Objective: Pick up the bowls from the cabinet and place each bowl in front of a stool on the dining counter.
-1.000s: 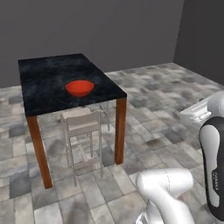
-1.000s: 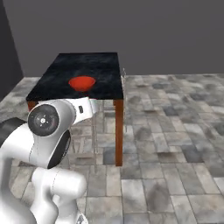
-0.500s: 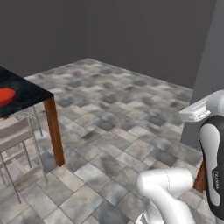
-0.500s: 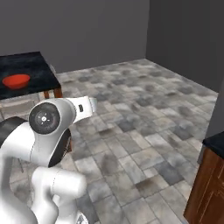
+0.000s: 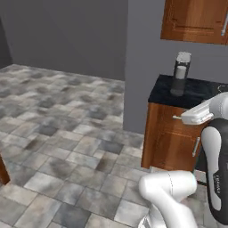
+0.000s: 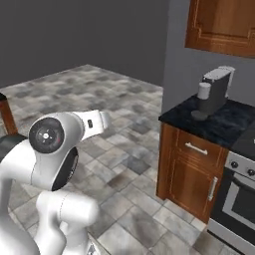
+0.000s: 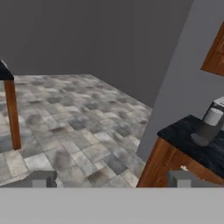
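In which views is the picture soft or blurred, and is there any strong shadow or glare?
Hand view: softest, the coffee machine and floor tiles look smeared. Left base view: the cabinet is fairly sharp, light even, no glare. Right base view: a faint sheen on the black worktop, no hard shadows.

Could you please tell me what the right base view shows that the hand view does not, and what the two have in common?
Right base view alone: the steel oven front with its glass door, beside the reddish-brown wooden base cabinet, and that cabinet's silver bar handles.

Hand view alone: the two grey fingertips of the jaws, standing apart with nothing between them, and the dining counter's black corner on a reddish-brown wooden leg.

Both: the grey coffee machine on the black marble worktop, the reddish-brown wall cabinet and the grey stone-tiled floor.
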Controlling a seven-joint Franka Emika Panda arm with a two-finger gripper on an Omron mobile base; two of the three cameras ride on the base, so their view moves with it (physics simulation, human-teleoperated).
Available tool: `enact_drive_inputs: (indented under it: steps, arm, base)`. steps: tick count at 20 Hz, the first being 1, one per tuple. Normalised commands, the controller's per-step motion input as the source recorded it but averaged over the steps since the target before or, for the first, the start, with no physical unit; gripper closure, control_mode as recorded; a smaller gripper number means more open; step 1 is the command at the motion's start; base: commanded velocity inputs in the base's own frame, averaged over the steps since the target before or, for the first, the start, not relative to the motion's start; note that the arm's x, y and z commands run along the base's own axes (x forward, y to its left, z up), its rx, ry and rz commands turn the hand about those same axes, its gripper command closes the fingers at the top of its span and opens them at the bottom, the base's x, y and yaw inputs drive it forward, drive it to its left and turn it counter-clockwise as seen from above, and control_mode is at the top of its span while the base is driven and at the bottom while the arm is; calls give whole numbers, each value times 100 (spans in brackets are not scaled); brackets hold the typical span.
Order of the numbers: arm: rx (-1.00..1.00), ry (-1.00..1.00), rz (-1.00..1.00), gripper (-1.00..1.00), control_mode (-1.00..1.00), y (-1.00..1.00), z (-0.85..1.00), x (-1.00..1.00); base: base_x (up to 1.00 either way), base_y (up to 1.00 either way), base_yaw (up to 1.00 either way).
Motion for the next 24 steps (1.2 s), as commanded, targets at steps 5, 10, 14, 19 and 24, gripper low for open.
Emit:
enact_drive_inputs:
  steps: [5, 10, 14, 19, 24]
  arm:
    - [0, 0, 0, -100, 100, 0, 0, 0]
    - [0, 0, 0, -100, 100, 0, 0, 0]
    - [0, 0, 0, -100, 100, 0, 0, 0]
    - [0, 0, 0, -100, 100, 0, 0, 0]
    - [0, 0, 0, -100, 100, 0, 0, 0]
  base:
    - [-55, -94, -38]
    - [-29, -100, -27]
    - [-17, -100, -25]
    - [-3, -100, -25]
    - [-2, -90, -23]
